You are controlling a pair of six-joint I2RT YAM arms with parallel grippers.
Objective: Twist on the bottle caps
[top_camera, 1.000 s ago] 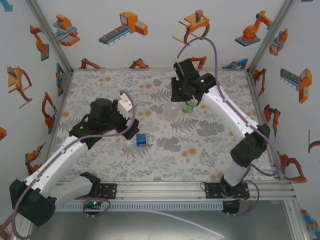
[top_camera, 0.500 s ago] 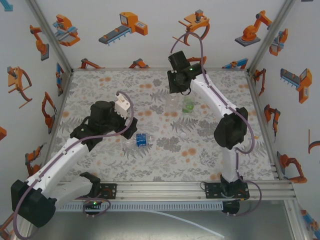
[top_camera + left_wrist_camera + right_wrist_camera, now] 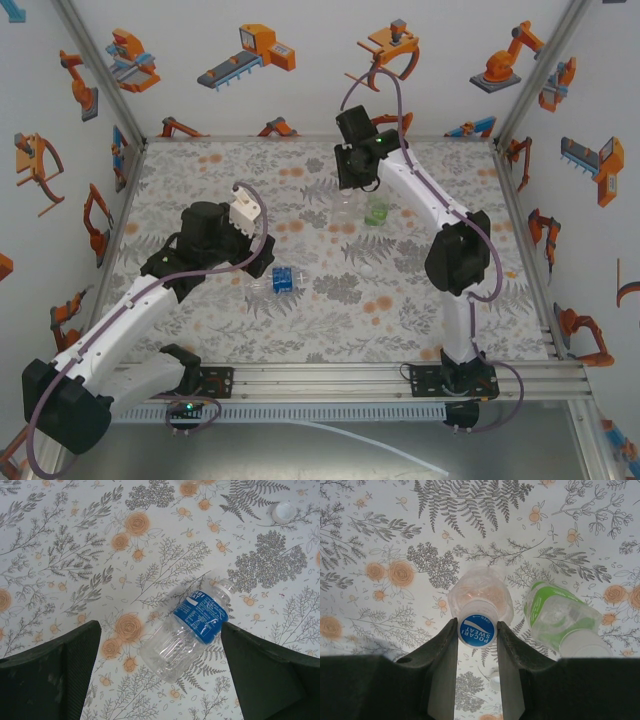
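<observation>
A: Counting caps, how far along was it?

B: Midway at best, I'd say. The right claw [image 3: 477, 624] was clenched on a blue cap [image 3: 477, 631] sitting atop the clear bottle [image 3: 480, 596], beside the green bottle [image 3: 555, 612], whose top I couldn't read.

A: And the left?

B: The left claw [image 3: 160, 628] hung released over the labelled bottle [image 3: 200, 617], lying seemingly uncapped on the tabletop [image 3: 60, 545]. A white cap [image 3: 283, 511] lay well apart.

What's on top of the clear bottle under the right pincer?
A blue cap, pinched by the right pincer, over the mouth of the clear bottle. It hides the neck, so whether it is seated cannot be seen.
</observation>
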